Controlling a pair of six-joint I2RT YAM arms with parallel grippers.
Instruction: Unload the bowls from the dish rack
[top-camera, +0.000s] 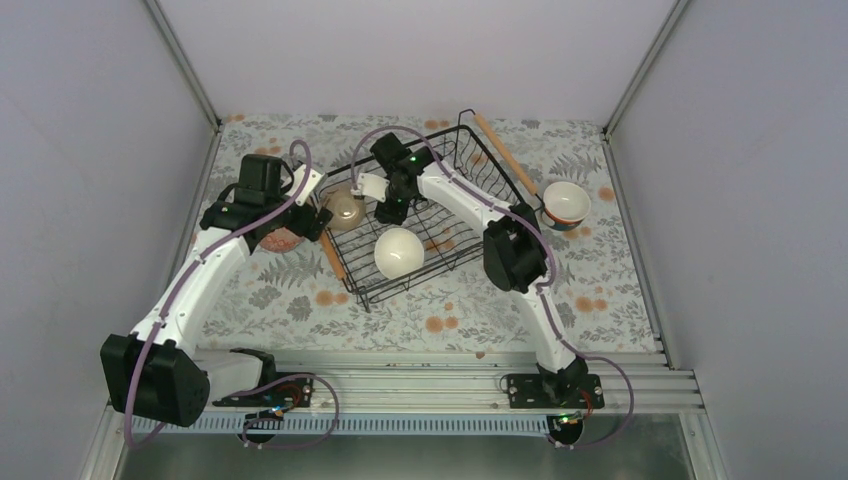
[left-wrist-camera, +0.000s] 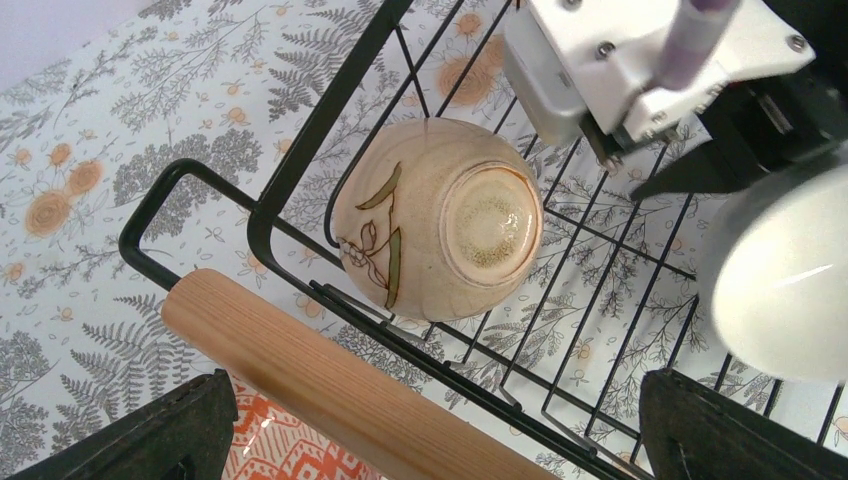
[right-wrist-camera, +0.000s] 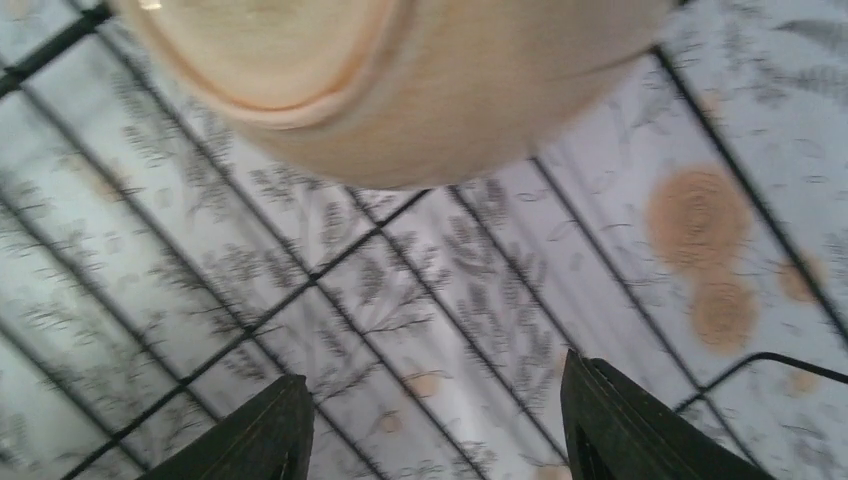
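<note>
1. Right claw (top-camera: 395, 207): jaws spread wide and empty, lowered inside the dish rack (top-camera: 465, 160). The beige bowl (right-wrist-camera: 400, 90) sits just beyond its fingertips (right-wrist-camera: 272, 432), not between them.
2. Left claw (left-wrist-camera: 437, 400): likewise wide open and holding nothing, poised above the rack's wooden handle (left-wrist-camera: 330, 385) on the side toward the left edge.
3. Dish rack: black wire basket set askew in the middle of the table, nearer the far edge.
4. White bowl (top-camera: 398, 252): on the rack floor toward the near edge, open side showing from above; not yet unloaded.
5. Beige bowl: upside down in the rack's left corner, foot ring up. It is probably the next one taken.
6. White-lined bowl (top-camera: 565, 203): out of the rack, near the right edge. Whether another lies beneath it cannot be told.
7. Orange bowl (left-wrist-camera: 270, 445): out on the table toward the left edge, just beside the handle.
8. Progress, as judged: at least two bowls unloaded, two left in the rack.
</note>
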